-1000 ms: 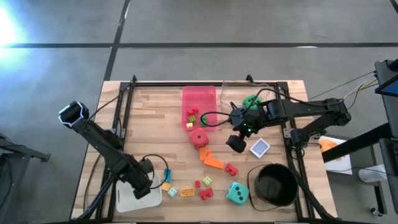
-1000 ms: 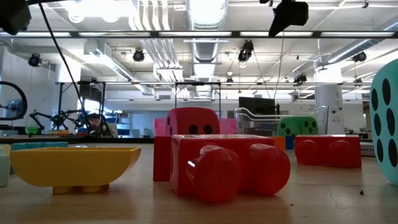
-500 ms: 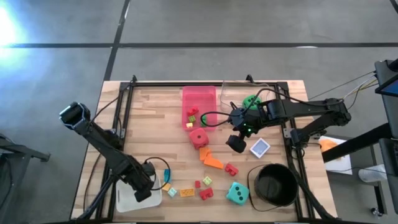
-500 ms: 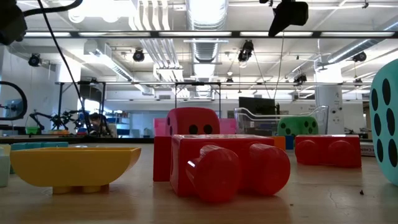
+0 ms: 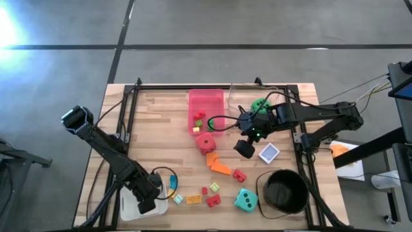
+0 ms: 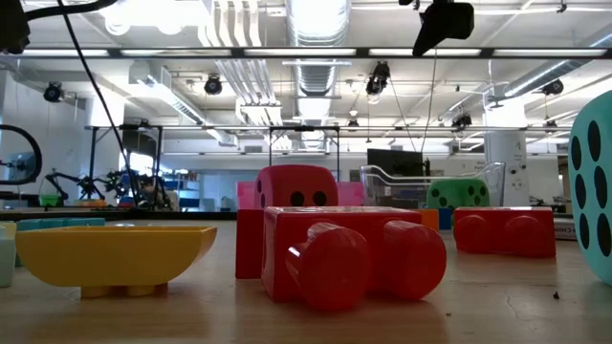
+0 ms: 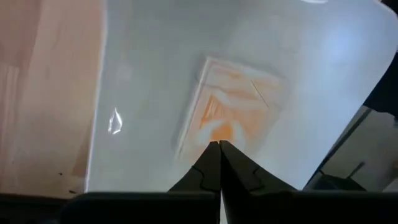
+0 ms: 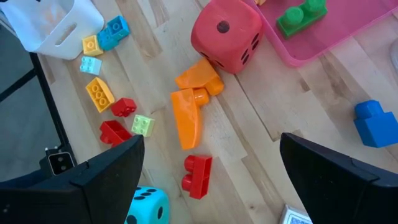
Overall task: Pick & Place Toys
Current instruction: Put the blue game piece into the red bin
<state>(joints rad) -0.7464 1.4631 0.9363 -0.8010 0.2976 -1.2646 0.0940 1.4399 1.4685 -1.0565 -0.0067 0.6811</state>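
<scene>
Left wrist view: orange card (image 7: 233, 106) beyond pinched left hand (image 7: 219, 146).

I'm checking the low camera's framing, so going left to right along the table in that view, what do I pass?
Yellow brick → big red brick → smaller red brick → teal die at the right edge.

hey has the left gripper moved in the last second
Yes. The left gripper has slid toward the table's near edge, farther over the white tray, and is shut.
</scene>
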